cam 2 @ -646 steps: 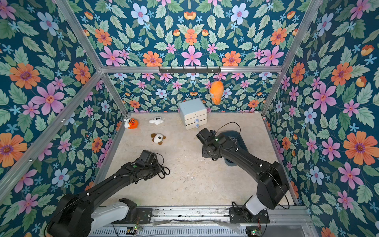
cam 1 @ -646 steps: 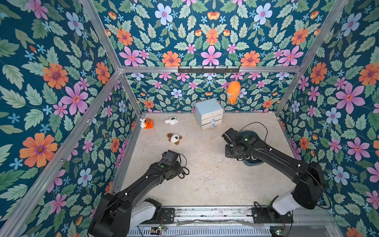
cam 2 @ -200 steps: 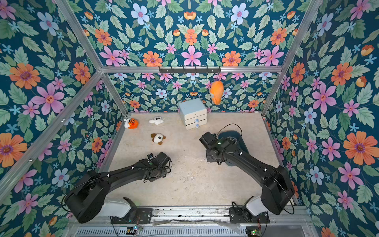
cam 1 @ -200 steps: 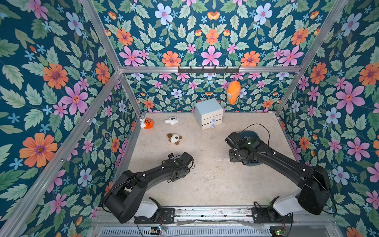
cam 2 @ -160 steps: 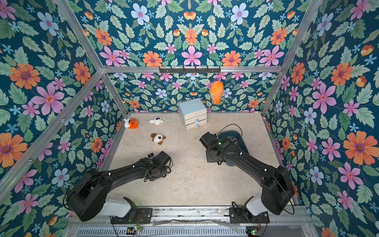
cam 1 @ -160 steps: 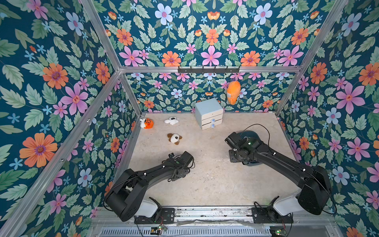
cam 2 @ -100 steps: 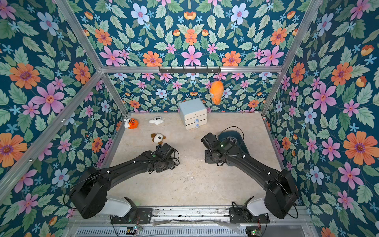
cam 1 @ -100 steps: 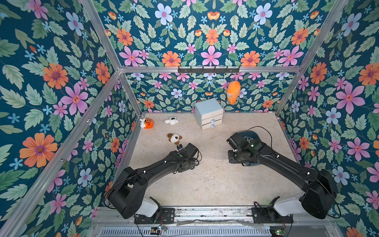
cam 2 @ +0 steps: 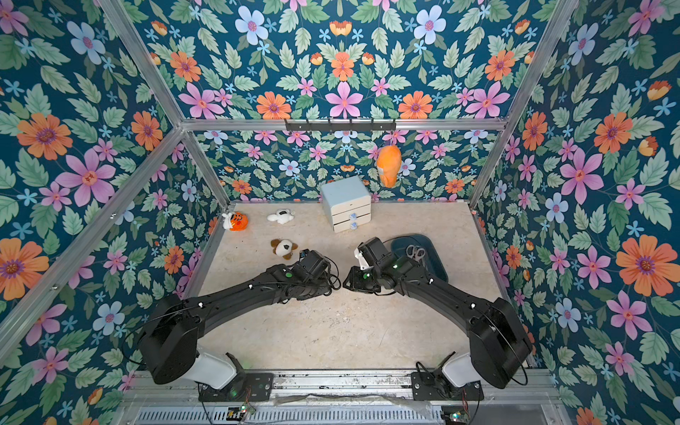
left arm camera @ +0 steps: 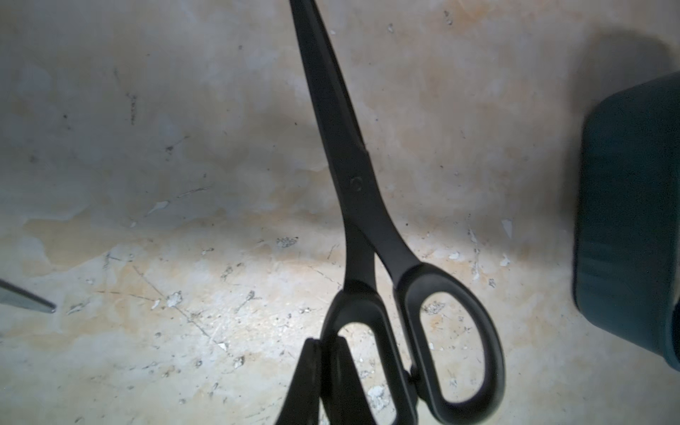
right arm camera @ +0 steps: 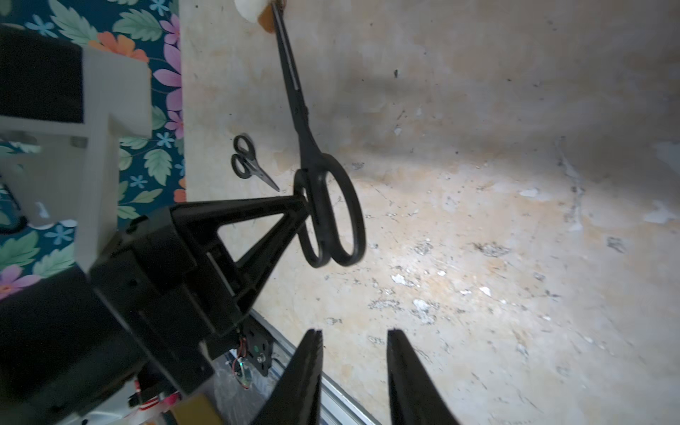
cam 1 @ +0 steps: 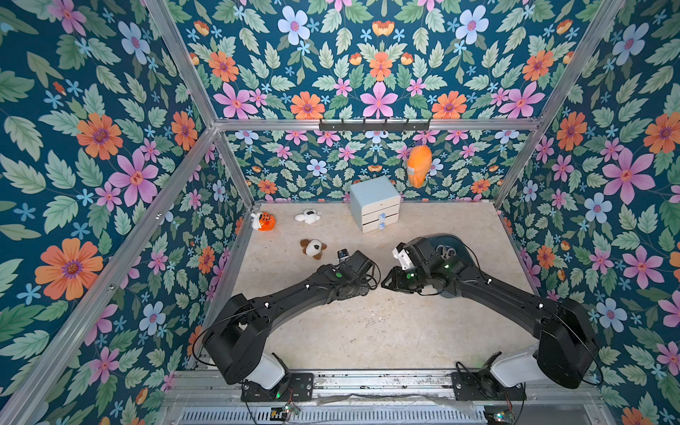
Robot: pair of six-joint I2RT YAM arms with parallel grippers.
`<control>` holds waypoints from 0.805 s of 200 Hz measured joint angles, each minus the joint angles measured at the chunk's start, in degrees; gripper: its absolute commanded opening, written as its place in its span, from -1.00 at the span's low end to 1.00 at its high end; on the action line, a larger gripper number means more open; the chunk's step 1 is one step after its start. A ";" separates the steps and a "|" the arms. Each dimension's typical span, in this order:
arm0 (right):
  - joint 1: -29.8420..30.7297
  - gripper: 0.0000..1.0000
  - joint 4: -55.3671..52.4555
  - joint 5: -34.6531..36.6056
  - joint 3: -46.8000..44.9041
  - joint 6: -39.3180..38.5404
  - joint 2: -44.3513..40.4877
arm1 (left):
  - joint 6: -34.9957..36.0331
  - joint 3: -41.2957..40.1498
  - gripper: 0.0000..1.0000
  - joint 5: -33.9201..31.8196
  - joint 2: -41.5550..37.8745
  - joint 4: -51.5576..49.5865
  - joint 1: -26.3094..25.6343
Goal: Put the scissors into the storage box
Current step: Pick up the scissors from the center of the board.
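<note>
In the left wrist view my left gripper (left arm camera: 327, 353) is shut on one handle loop of a long all-black pair of scissors (left arm camera: 353, 184), held above the table. The right wrist view shows the same black pair (right arm camera: 312, 165) in the left gripper (right arm camera: 303, 200), close in front of my right gripper (right arm camera: 353, 338), which is open and empty. In both top views the two arm ends meet over mid-table, just left of the dark teal storage box (cam 1: 461, 254) (cam 2: 436, 265). A silvery pair (cam 2: 415, 252) lies in the box. A small black pair (right arm camera: 246, 162) lies on the table by the left wall.
A pale blue drawer cabinet (cam 1: 375, 202) stands at the back. Plush toys lie at back left: an orange one (cam 1: 265, 221), a white one (cam 1: 308, 217) and a brown-white dog (cam 1: 312, 248). An orange plush (cam 1: 418, 167) hangs from the hook rail. A metal blade tip (left arm camera: 25, 300) shows at the frame's edge.
The left arm has carried the black scissors from the front left toward mid-table. The right arm has swung away from the box to face the left gripper.
</note>
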 measured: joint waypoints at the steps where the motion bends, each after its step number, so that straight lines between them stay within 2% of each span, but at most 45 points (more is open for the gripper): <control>1: -0.07 -0.33 0.17 -0.17 -0.04 0.04 0.09 | 0.00 0.04 -1.00 0.02 0.02 0.04 -0.07; 34: -2.80 -0.32 5.99 -5.57 -1.88 2.73 2.01 | 0.02 0.85 -1.00 0.02 -0.04 0.59 -1.31; 73: -3.74 -0.35 9.11 -8.50 -2.93 4.26 2.34 | -0.13 0.50 -1.00 -0.07 -1.09 1.07 -1.77; 121: -3.91 -0.48 11.78 -10.27 -4.17 5.75 3.41 | -0.31 0.17 -1.00 -0.87 -1.73 0.70 -1.90; 161: -3.91 -0.43 12.81 -10.64 -4.15 6.73 4.07 | -0.50 -0.22 -1.00 -1.49 -2.47 0.57 -1.95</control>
